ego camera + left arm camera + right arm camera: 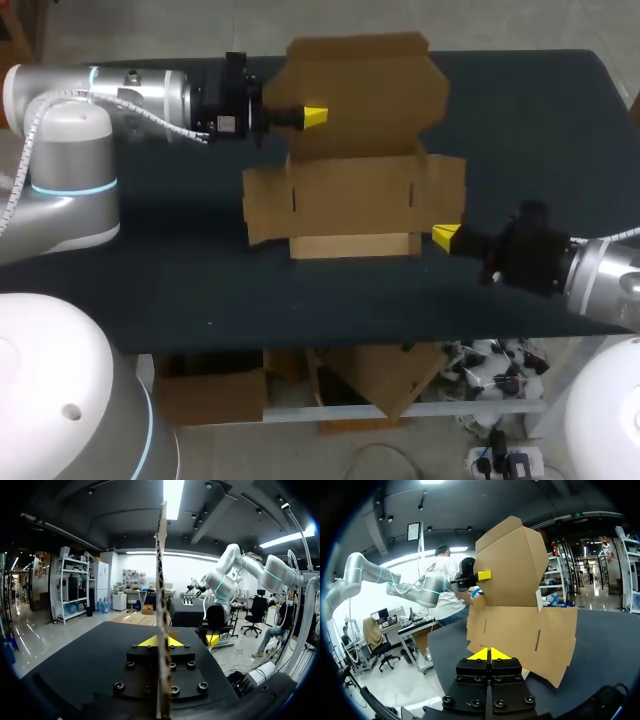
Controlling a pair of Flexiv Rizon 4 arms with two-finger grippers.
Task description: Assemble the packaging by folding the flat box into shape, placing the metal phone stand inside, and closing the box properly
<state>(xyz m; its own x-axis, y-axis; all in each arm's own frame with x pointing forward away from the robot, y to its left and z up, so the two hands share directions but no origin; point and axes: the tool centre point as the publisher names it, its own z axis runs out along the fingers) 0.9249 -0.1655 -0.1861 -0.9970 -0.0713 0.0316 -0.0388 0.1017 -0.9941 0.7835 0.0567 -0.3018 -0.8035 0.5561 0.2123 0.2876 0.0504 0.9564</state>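
Mid-frame on bench (530,120): left jaws pinch cardboard box (355,195) by raised lid; right jaws closed, empty, beside it.

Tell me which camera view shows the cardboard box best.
The head view: the whole cardboard box shows from above, side flaps spread, lid up in the left gripper. The left wrist view catches only the lid's thin edge between its fingers. The right wrist view shows the box from one side only.
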